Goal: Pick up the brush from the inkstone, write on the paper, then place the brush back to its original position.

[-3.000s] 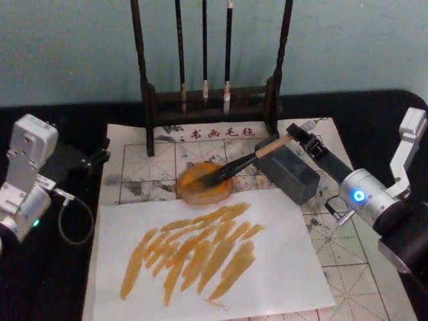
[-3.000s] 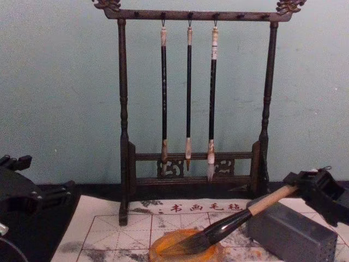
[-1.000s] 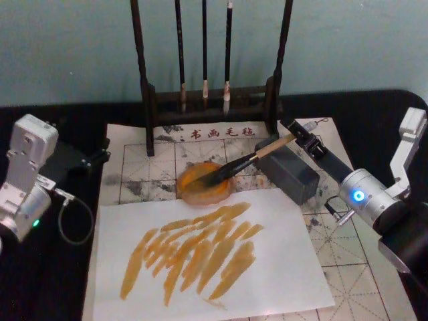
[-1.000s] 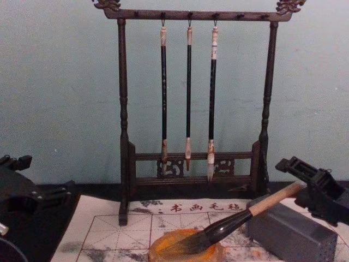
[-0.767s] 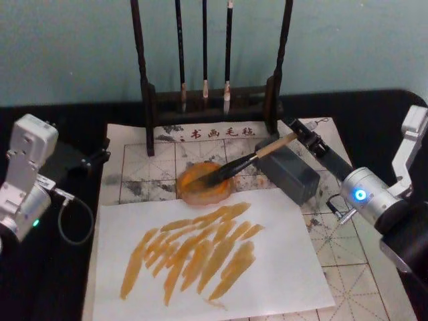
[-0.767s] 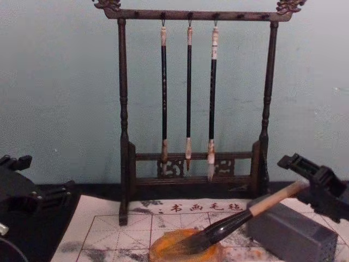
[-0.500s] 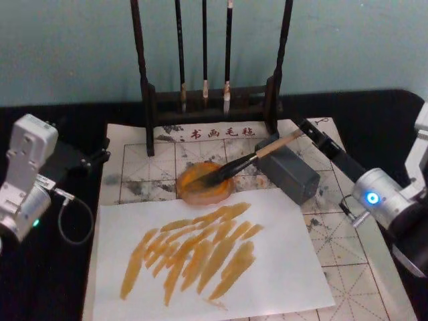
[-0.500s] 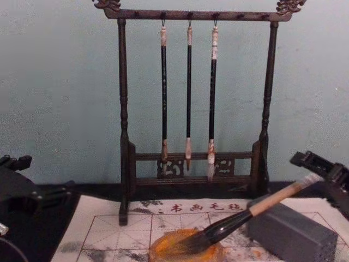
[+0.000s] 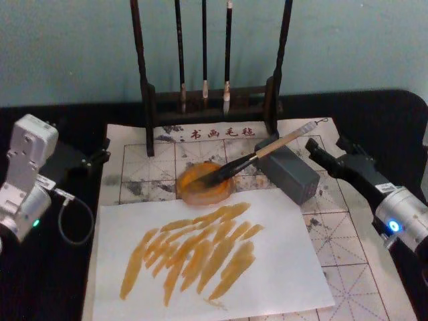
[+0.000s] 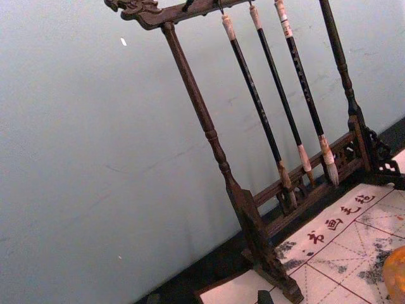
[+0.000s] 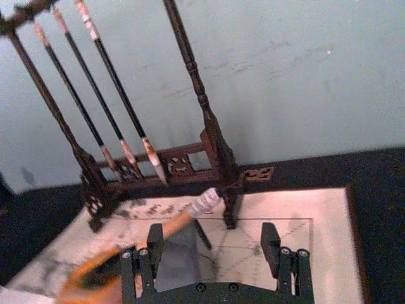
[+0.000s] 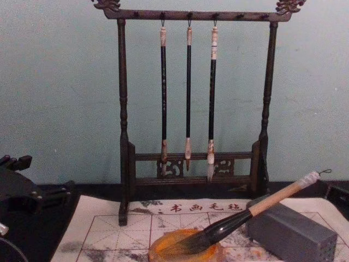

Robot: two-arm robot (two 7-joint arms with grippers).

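Here the brush (image 9: 251, 159) lies released, its dark tip in the inkstone (image 9: 204, 182) and its tan handle propped on the grey block (image 9: 289, 173) beside the inkstone, which keeps the wet bristles off the paper (image 9: 207, 254). The right gripper (image 9: 321, 152) sits beyond the block from the inkstone, jaws spread wide and holding nothing. The left gripper (image 9: 100, 155) is parked well off the inkstone's other side; its jaws are open.
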